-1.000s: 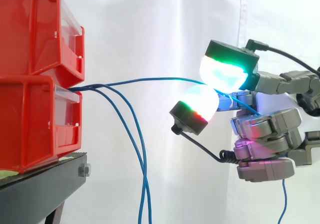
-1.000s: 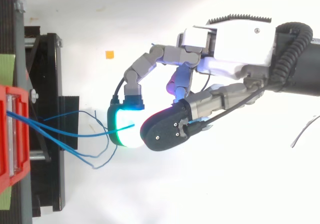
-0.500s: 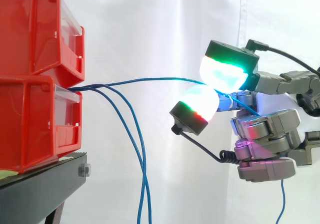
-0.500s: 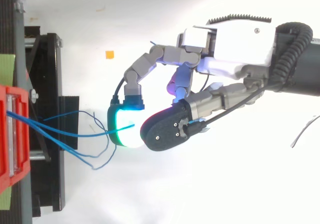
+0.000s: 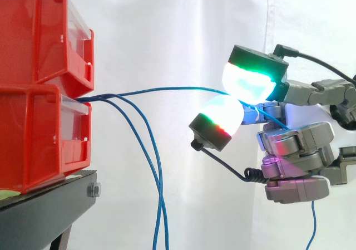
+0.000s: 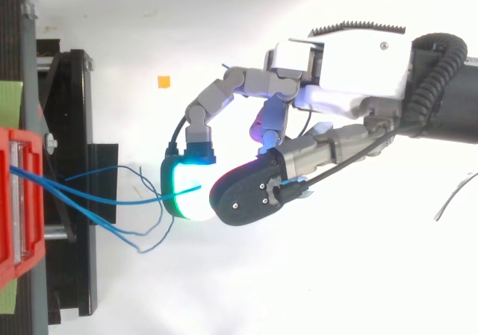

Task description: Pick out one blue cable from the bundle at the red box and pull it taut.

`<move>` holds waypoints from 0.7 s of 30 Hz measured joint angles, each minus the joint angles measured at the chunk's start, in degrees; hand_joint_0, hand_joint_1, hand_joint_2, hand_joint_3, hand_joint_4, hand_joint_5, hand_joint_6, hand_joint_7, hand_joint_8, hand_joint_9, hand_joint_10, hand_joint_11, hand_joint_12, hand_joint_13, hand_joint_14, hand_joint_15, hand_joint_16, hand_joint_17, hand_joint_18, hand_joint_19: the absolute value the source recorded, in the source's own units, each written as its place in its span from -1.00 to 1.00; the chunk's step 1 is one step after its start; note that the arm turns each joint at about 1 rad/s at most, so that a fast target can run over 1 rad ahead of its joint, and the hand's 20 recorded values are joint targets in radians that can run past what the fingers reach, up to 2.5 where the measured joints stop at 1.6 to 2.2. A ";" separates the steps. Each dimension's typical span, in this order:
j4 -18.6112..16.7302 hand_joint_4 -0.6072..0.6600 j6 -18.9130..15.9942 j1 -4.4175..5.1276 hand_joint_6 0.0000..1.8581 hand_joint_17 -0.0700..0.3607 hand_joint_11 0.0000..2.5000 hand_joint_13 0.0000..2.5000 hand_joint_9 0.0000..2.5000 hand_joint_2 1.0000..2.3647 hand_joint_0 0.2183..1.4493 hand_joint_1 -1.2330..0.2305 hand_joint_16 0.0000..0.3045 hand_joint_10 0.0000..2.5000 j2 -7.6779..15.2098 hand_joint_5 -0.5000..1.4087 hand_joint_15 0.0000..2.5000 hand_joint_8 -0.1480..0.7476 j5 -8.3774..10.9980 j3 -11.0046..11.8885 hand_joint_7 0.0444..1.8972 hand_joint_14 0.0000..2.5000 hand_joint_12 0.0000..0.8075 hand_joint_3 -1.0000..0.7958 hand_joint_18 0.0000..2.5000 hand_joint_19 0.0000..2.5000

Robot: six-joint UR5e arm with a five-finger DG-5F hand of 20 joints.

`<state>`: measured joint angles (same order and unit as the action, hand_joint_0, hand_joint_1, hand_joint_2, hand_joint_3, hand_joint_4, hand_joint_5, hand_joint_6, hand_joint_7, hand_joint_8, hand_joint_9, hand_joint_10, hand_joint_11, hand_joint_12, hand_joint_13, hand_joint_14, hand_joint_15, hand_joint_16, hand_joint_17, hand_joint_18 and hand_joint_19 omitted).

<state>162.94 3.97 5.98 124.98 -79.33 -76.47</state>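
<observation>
Three thin blue cables leave the lower red box point(image 5: 39, 133) at its front lip. One blue cable point(image 5: 167, 90) runs nearly level to the right and passes between two glowing fingertips point(image 5: 247, 80) of my hand point(image 5: 295, 144), which is shut on it. Its free end hangs down behind the hand point(image 6: 343, 81) at the lower right. The other two blue cables point(image 5: 156, 177) droop from the box and hang down. From above, the held cable point(image 6: 127, 199) reaches from the box point(image 6: 15, 201) to the green-rimmed pad.
A second red box point(image 5: 39, 33) is stacked on the lower one, both on a black stand point(image 5: 50, 205). A white curtain hangs behind. A small orange square point(image 6: 163, 81) lies on the white floor in the top view.
</observation>
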 measured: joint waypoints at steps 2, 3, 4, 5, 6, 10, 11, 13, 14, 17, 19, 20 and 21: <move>0.00 -0.16 -0.01 0.00 0.00 -0.37 0.42 -0.09 0.26 -0.97 -0.35 -0.20 -0.81 -0.99 0.00 -0.60 0.05 -0.22 0.01 0.00 -0.07 0.34 -0.38 -0.19 -0.10 0.29; 0.00 -0.16 -0.01 0.00 0.00 -0.36 0.42 -0.09 0.26 -0.97 -0.35 -0.20 -0.80 -0.99 0.00 -0.60 0.05 -0.22 0.01 0.00 -0.07 0.34 -0.39 -0.19 -0.10 0.28; -0.01 -0.17 -0.01 0.00 0.00 -0.36 0.42 -0.09 0.26 -0.97 -0.35 -0.20 -0.80 -1.00 0.00 -0.60 0.05 -0.22 0.00 0.00 -0.07 0.34 -0.37 -0.19 -0.10 0.28; -0.01 -0.16 0.00 0.00 0.00 -0.36 0.42 -0.09 0.26 -0.97 -0.35 -0.20 -0.80 -0.99 0.00 -0.60 0.07 -0.22 -0.01 0.00 -0.07 0.33 -0.38 -0.19 -0.10 0.28; -0.01 -0.16 0.00 0.00 0.00 -0.36 0.42 -0.09 0.26 -0.97 -0.35 -0.20 -0.80 -0.99 0.00 -0.60 0.05 -0.22 -0.01 0.00 -0.07 0.34 -0.37 -0.19 -0.10 0.28; -0.03 -0.16 0.01 0.00 0.00 -0.37 0.42 -0.09 0.26 -0.97 -0.35 -0.20 -0.81 -0.99 0.00 -0.60 0.06 -0.22 0.01 0.00 -0.07 0.32 -0.37 -0.19 -0.10 0.28; -0.03 -0.16 0.02 0.00 0.00 -0.36 0.41 -0.08 0.25 -0.97 -0.35 -0.20 -0.80 -0.99 0.00 -0.60 0.08 -0.23 0.02 0.00 -0.08 0.30 -0.38 -0.19 -0.10 0.27; -0.02 -0.16 0.04 0.00 0.00 -0.35 0.40 -0.08 0.25 -0.97 -0.35 -0.19 -0.80 -0.99 0.00 -0.60 0.08 -0.23 0.03 0.00 -0.08 0.29 -0.38 -0.19 -0.11 0.26; -0.01 -0.16 0.05 0.00 0.00 -0.36 0.41 -0.08 0.25 -0.97 -0.35 -0.19 -0.80 -0.99 0.00 -0.60 0.07 -0.23 0.03 0.00 -0.08 0.29 -0.38 -0.19 -0.11 0.27; 0.00 -0.16 0.05 0.00 0.00 -0.35 0.41 -0.08 0.24 -0.97 -0.35 -0.19 -0.79 -0.99 0.00 -0.60 0.07 -0.26 0.03 0.00 -0.07 0.29 -0.36 -0.19 -0.11 0.25; 0.01 -0.16 0.06 0.00 0.00 -0.34 0.40 -0.08 0.24 -0.97 -0.35 -0.19 -0.79 -0.99 0.00 -0.60 0.07 -0.22 0.02 0.00 -0.08 0.28 -0.38 -0.19 -0.11 0.25; 0.01 -0.16 0.05 0.00 0.00 -0.36 0.39 -0.08 0.24 -0.97 -0.35 -0.19 -0.80 -0.99 0.00 -0.60 0.09 -0.21 0.02 0.00 -0.08 0.26 -0.37 -0.19 -0.11 0.26; 0.01 -0.16 0.05 0.00 0.00 -0.35 0.39 -0.08 0.24 -0.97 -0.35 -0.19 -0.80 -0.99 0.00 -0.60 0.08 -0.22 0.02 0.00 -0.08 0.27 -0.39 -0.19 -0.11 0.25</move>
<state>162.95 4.02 5.98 124.98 -79.31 -76.46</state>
